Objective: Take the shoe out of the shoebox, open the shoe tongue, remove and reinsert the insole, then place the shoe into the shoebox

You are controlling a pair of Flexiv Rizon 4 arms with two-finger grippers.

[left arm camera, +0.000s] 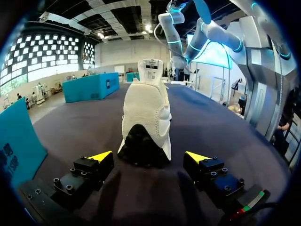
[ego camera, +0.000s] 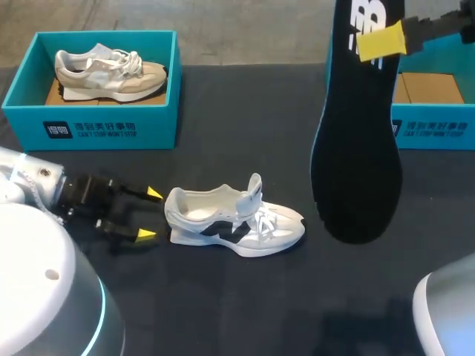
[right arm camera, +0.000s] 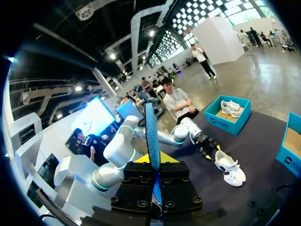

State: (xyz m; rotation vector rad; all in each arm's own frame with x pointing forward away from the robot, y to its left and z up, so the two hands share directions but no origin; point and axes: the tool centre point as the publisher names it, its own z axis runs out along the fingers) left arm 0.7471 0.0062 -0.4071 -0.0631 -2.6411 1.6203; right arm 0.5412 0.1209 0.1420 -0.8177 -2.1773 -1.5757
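- The insole [ego camera: 356,148] is out of the shoe [ego camera: 234,219]. I judge the step in hand to be the reinsertion: removal is done, and putting it back has not begun.
- My right gripper [ego camera: 382,41] is clamped on the insole near its narrower heel end and holds it high above the table [ego camera: 223,297], broad front end downward. In the right wrist view it stands edge-on between my fingers.
- My left gripper [left arm camera: 148,156] is spread wide and grasps nothing. The shoe's heel sits just ahead of it, in line with the gap, and neither finger touches it.
- The shoe stands on its sole near the middle of the table. Its tongue is pulled up, its mouth is open, and its toe points away from my left gripper.
- Next, I think, my left fingers should draw back from the heel, still open. My right arm then lowers the insole and feeds the front end into the mouth first.
- The empty shoebox [ego camera: 434,130] stands at the far right, partly behind the insole. A second box [ego camera: 89,130] at the far left holds a beige shoe [ego camera: 104,74].
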